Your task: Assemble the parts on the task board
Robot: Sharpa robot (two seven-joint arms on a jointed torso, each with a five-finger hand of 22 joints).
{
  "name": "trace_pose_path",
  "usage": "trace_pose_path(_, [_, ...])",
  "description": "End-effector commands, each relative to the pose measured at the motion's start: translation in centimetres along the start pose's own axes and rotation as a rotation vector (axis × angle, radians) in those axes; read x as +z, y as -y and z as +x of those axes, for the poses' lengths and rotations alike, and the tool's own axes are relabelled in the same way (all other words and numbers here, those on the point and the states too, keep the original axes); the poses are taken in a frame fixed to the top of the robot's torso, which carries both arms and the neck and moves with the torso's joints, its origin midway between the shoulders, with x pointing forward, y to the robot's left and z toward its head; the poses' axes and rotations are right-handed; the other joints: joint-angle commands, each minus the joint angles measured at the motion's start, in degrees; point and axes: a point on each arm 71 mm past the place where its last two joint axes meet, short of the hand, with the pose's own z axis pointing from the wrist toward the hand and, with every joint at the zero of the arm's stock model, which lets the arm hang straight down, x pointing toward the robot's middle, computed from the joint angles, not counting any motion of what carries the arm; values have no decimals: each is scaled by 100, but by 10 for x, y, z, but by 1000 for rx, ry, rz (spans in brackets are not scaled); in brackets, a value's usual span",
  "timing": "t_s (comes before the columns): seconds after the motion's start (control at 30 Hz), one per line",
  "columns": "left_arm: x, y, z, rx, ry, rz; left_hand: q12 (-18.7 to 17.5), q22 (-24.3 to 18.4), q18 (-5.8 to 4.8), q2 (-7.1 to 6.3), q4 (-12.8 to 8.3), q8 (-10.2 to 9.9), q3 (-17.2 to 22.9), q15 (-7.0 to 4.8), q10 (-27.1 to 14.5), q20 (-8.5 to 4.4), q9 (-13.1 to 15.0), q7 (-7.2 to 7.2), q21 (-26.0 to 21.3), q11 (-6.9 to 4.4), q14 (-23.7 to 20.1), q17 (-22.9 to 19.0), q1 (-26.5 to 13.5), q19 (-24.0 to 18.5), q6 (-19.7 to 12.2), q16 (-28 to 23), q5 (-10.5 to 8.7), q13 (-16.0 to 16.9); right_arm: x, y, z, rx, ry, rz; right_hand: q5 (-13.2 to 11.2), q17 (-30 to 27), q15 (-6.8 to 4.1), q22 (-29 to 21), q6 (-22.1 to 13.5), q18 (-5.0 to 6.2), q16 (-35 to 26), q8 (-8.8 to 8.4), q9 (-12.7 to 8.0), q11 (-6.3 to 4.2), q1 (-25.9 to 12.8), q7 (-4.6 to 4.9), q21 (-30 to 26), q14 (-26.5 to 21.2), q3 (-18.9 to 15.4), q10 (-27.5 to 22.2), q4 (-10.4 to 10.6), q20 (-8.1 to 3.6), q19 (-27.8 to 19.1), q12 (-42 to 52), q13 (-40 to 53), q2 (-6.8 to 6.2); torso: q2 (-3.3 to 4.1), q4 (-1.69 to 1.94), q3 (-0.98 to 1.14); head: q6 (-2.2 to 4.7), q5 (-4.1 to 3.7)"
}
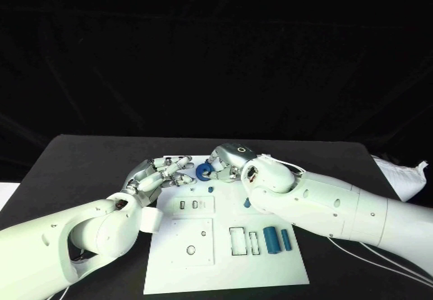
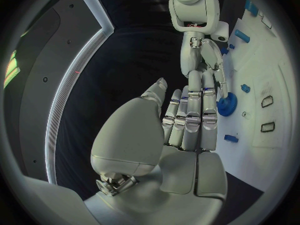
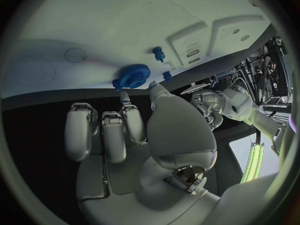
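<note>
right hand (image 1: 226, 164) seemingly pinches the blue gear (image 1: 204, 172) (no readable writing); left hand (image 1: 158, 177) spread, holding nothing.

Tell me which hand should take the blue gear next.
Probably the right hand: its fingertips already sit at the blue gear on the far part of the white board. The left hand lies beside it, fingers straight.

Blue gear (image 1: 203, 172) and blue parts (image 1: 271, 239) on white task board (image 1: 226, 269), black table (image 1: 81, 169).
</note>
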Motion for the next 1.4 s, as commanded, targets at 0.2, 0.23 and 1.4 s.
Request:
trace_pose_path(0.2, [-1, 1, -1, -6, -7, 7, -6, 9, -1, 39, -39, -31, -2, 13, -27, 0, -8, 35, -27, 14, -45, 8, 1, 33, -20, 20, -16, -8, -30, 28, -28, 69, 113, 0, 36, 1250, 10, 32, 96, -91, 43, 15, 12, -14, 330, -24, 43, 554, 108, 54, -167, 5, 21, 45, 512, 27, -20, -105, 10, 56, 37])
trace_pose_path(0.23, [-1, 1, -2, -6, -5, 7, -6, 9, -1, 39, -39, -31, -2, 13, -27, 0, -8, 35, -27, 14, -45, 8, 1, 33, -20, 20, -16, -8, -33, 32, -31, 74, 113, 3, 39, 1256, 9, 40, 97, -92, 45, 14, 12, -15, 346, -24, 47, 555, 113, 54, -177, 4, 24, 46, 513, 26, -23, -124, 11, 60, 47])
trace_pose_path(1.4, [2, 1, -10, 3, 14, 11, -6, 10, -1, 43, -47, -33, 6, 13, -29, -1, -8, 34, -29, 14, -50, 15, 6, 32, -21, 21, -15, -9, 1, -9, 14, 38, -148, -17, -139, 1355, -229, 151, -1328, -109, 88, -56, -86, -301, 709, -233, 102, 575, 324, 159, -563, -191, 66, 166, 647, 234, -54, -89, -13, 74, 57])
